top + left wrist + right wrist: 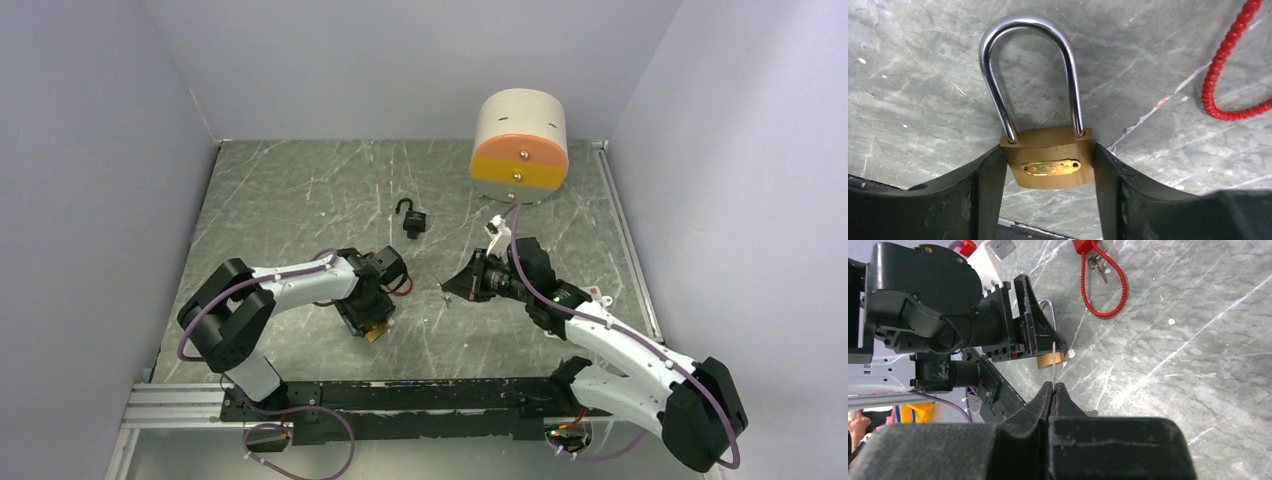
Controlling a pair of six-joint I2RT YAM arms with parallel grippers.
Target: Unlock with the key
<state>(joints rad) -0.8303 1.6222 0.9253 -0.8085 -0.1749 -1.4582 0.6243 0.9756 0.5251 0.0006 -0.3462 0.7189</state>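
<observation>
A brass padlock with a closed steel shackle sits between the fingers of my left gripper, which press on both sides of its body. The top view shows that gripper low over the table with the padlock at its tip. My right gripper is shut on a thin key, seen edge-on and sticking out of the fingertips toward the brass body. In the top view the right gripper stands some way right of the lock, not touching it.
A small black padlock with its shackle open lies behind the grippers. A cream cylinder with an orange and yellow face stands at the back right. A red coiled cord with spare keys lies near the left arm. Walls close in the table.
</observation>
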